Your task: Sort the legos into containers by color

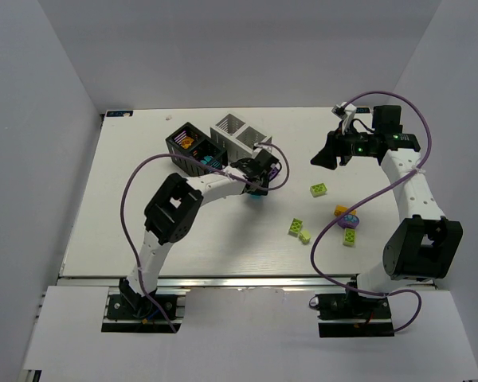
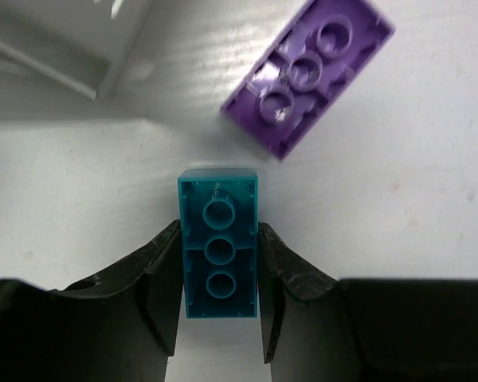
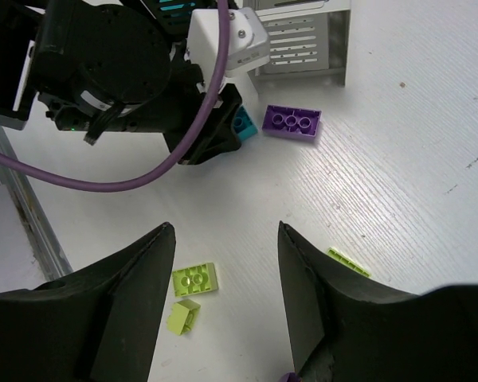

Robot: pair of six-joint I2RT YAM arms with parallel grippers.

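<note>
We see the left gripper (image 2: 219,239) clamped on the teal lego (image 2: 218,267), one finger against each long side (its hollow underside faces the wrist camera). It is just near of the white container (image 1: 239,134), with a purple lego (image 2: 307,76) close at its far right, not touching. The right gripper (image 3: 223,263) hangs open and empty.

**Top view.** The left tool (image 1: 256,189) covers most of the teal brick (image 1: 256,196). The bricks inside the black container (image 1: 175,144) are too small to count.

**Left wrist view.** At upper left, the white container (image 2: 56,48) is blurred and cut by the frame edge.

**Right wrist view.** At lower right, the lime brick (image 3: 349,261) is partly hidden behind the right tool (image 3: 225,235). The purple piece (image 3: 287,377) is cut off at the bottom edge, so its shape is indeterminate.
</note>
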